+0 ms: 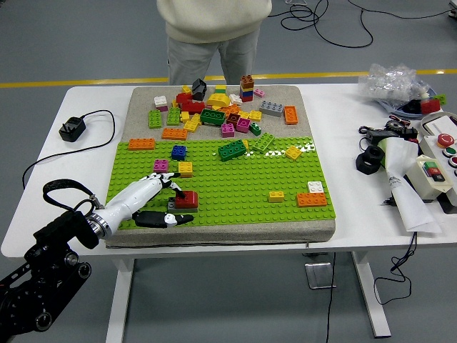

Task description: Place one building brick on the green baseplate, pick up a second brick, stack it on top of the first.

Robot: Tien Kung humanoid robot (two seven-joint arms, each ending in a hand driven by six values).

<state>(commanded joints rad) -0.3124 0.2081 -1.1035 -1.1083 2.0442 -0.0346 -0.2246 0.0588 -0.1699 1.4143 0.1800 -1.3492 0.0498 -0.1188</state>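
On the green baseplate (235, 182), near its front left corner, a red brick (187, 199) sits on top of a grey brick (173, 207). My left hand (178, 205) lies low on the plate just left of this stack. Its fingers (168, 185) are spread, with one fingertip at the red brick's left side. The thumb (171, 219) stretches along the plate in front of the stack. The hand does not close on either brick. My right arm is out of view.
Loose bricks lie on the plate: pink (161, 165), yellow (186, 168), blue (178, 151), orange (141, 143), green (231, 149). A brick pile (214, 107) fills the mat's back. A person (213, 28) stands behind. A charger (71, 128) lies left, a control box (435, 168) right.
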